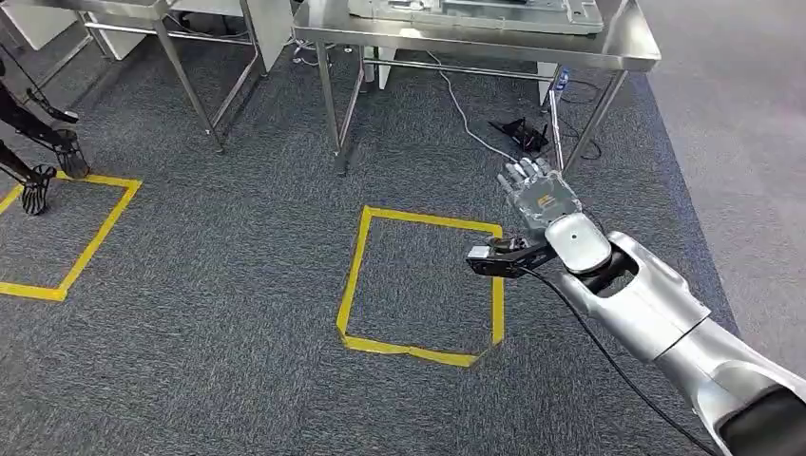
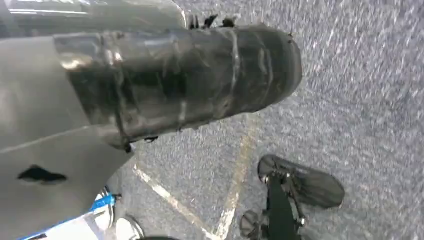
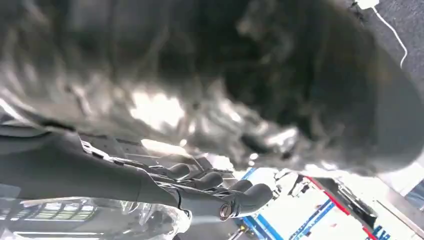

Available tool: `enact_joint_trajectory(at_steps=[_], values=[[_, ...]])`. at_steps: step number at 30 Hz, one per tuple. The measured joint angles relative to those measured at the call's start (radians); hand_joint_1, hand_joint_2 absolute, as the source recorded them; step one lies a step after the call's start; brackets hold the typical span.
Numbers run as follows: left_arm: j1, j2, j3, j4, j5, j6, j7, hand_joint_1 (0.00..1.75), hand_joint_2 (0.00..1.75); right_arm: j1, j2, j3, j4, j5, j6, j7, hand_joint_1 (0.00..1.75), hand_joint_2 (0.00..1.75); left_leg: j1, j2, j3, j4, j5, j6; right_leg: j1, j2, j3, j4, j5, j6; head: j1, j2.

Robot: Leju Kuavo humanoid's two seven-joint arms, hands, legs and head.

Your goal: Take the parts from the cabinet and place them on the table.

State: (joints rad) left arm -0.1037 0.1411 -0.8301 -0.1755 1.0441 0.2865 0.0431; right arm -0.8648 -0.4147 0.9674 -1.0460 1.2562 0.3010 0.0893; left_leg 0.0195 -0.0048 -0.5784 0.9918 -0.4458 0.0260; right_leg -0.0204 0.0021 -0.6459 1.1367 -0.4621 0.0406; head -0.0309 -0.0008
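Note:
My right hand [image 1: 537, 195] reaches forward over the grey carpet, back upward, fingers stretched out and holding nothing. In the right wrist view its dark fingers [image 3: 210, 189] lie nearly straight and side by side, under a large blurred dark and shiny mass I cannot identify. A steel table [image 1: 456, 38] stands ahead of the hand at the far side, with a flat metal fixture [image 1: 475, 11] on top. The hand hovers short of its legs, beyond the far right corner of a yellow tape square [image 1: 354, 275].
A second steel table [image 1: 204, 95] stands at the far left. A white cable [image 1: 458, 106] and a black object [image 1: 523, 133] lie under the nearer table. Black stand feet [image 1: 43, 180] sit on another tape square [image 1: 95, 228], and one black foot [image 2: 300, 185] shows near my left wrist.

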Motion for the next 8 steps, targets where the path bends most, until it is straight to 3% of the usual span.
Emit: enact_joint_trajectory(at_steps=[1, 2, 6, 8], values=[[0.000, 0.000, 0.000, 0.000, 0.000, 0.000, 0.000, 0.00, 0.00, -0.002, 0.000, 0.000, 0.000, 0.000, 0.000, 0.000, 0.00, 0.00, 0.000, 0.000, -0.001, 0.004, -0.004, -0.006, -0.002, -0.003, 0.050, -0.100, 0.033, 0.000, 0.001, 0.000], [-0.001, 0.000, 0.000, 0.000, 0.000, 0.000, 0.000, 0.00, 0.00, -0.004, 0.000, 0.000, 0.000, 0.000, 0.000, 0.000, 0.00, 0.00, -0.003, -0.001, -0.005, 0.007, -0.006, -0.011, 0.005, -0.001, 0.077, -0.121, 0.014, -0.003, 0.002, 0.000], [-0.001, 0.000, 0.000, 0.000, 0.000, 0.000, 0.000, 0.00, 0.00, -0.003, 0.000, 0.000, -0.001, 0.000, 0.000, 0.000, 0.00, 0.00, -0.005, -0.002, -0.005, 0.008, -0.005, -0.032, 0.007, 0.004, 0.063, -0.128, 0.017, -0.032, 0.000, 0.000], [0.000, 0.000, 0.000, 0.000, 0.000, 0.000, 0.000, 0.00, 0.00, -0.005, 0.000, 0.000, -0.002, 0.000, -0.001, 0.000, 0.00, 0.00, -0.001, 0.000, -0.027, 0.056, -0.044, -0.041, 0.003, 0.003, 0.066, -0.133, 0.020, -0.048, -0.006, 0.000]])
